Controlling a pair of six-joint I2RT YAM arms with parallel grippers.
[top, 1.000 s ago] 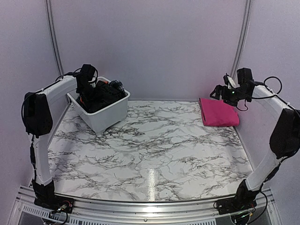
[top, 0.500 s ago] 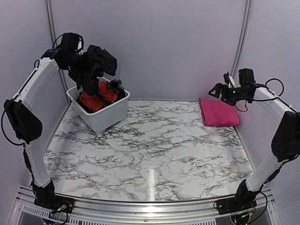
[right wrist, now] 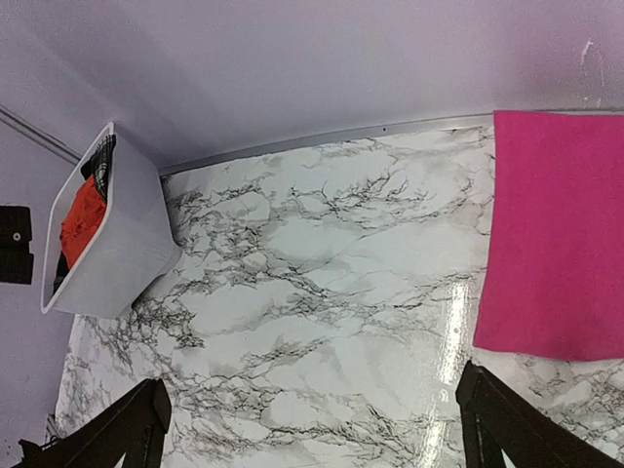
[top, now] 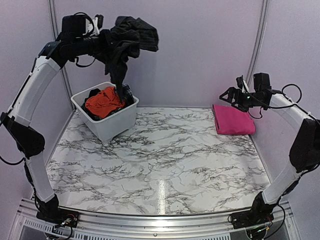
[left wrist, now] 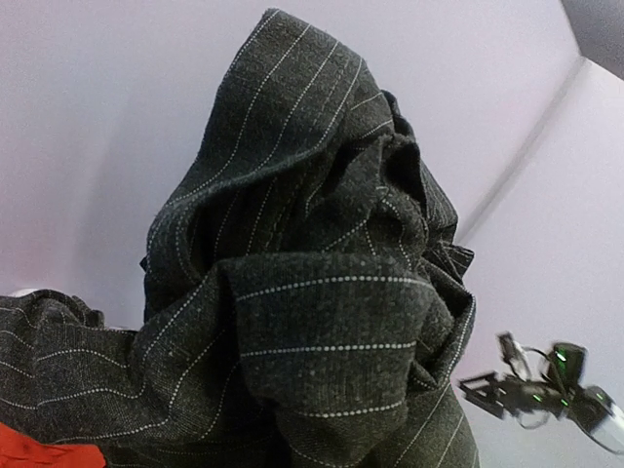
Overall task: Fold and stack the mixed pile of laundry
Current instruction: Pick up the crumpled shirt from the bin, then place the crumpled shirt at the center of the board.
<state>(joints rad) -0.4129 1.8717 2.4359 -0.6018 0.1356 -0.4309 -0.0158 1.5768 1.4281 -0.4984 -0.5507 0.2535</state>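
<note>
The black pinstriped shirt [top: 129, 36] is held bunched high above the white tub [top: 114, 124] by the left gripper [top: 106, 42], whose jaws are closed tight on the cloth and buried in its folds; the shirt's lower end is seen hanging down to the tub, beside the orange garment [top: 102, 100] that lies inside; the left wrist view is about half filled by the striped fabric. The right gripper [top: 227, 95] is held spread wide with nothing between its fingers, above the far right of the marble table [top: 165, 160]; the pink cloth [top: 233, 120] is laid folded flat there, close beside it.
</note>
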